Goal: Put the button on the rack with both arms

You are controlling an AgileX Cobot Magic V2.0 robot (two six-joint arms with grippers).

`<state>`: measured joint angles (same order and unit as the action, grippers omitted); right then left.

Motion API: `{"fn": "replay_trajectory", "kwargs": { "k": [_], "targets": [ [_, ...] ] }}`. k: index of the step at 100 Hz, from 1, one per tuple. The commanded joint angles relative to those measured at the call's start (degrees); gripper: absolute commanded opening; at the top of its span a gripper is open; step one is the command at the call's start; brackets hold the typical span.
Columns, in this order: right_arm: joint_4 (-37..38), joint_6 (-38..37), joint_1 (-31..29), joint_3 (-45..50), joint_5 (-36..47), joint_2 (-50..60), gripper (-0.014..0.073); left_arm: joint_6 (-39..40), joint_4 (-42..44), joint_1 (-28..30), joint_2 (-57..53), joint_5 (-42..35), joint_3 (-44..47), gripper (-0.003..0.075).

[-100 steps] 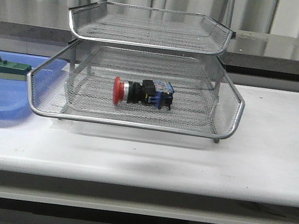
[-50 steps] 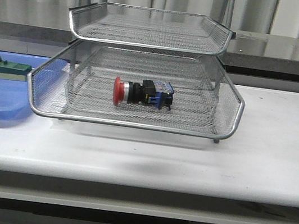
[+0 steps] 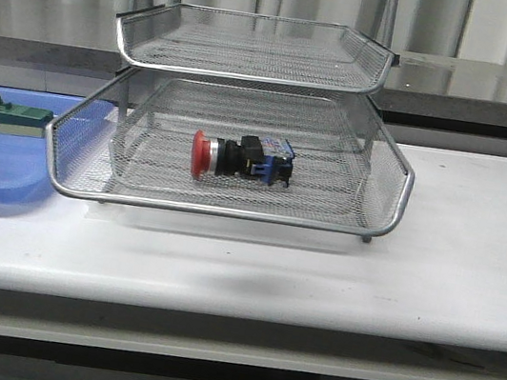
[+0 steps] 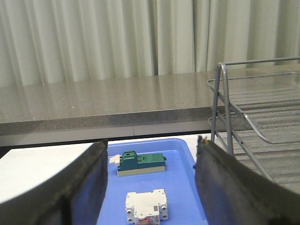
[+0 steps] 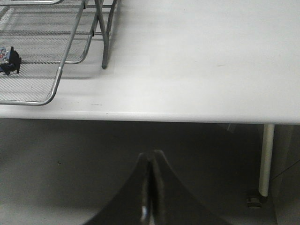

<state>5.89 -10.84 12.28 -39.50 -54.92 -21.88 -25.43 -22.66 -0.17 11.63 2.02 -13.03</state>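
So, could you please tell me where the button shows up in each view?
Front: button lying in the rack's pulled-out lower tray, centre.
Left wrist: not in it; only the rack's frame shows.
Right wrist: just its blue end at the picture's edge, inside the tray.
Shared landmark: the rack.

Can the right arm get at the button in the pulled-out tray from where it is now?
Probably yes. The button lies on its side in the rack's pulled-out tray, open from above at the front. The right gripper, shut, hangs off the table's front edge with nothing between.
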Motion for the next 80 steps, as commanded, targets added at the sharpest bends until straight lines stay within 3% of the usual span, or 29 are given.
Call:
{"fn": "replay_trajectory", "kwargs": {
  "k": [1, 13, 39, 80],
  "targets": [
    [0.8, 0.21, 0.07, -1.8, 4.38, -0.53, -0.0069, 0.68, -0.74, 0.02, 0.42, -4.58, -1.49, 0.0398],
    [0.8, 0.21, 0.07, -1.8, 4.38, -0.53, -0.0069, 0.68, -0.74, 0.02, 0.42, -4.58, -1.49, 0.031],
    [0.8, 0.21, 0.07, -1.8, 4.38, -0.53, -0.0069, 0.68, -0.74, 0.02, 0.42, -4.58, -1.49, -0.0018],
    [0.5, 0.21, 0.07, -1.8, 4.83, -0.53, -0.0069, 0.68, -0.74, 0.02, 0.42, -4.58, -1.49, -0.0021]
  ]
}}
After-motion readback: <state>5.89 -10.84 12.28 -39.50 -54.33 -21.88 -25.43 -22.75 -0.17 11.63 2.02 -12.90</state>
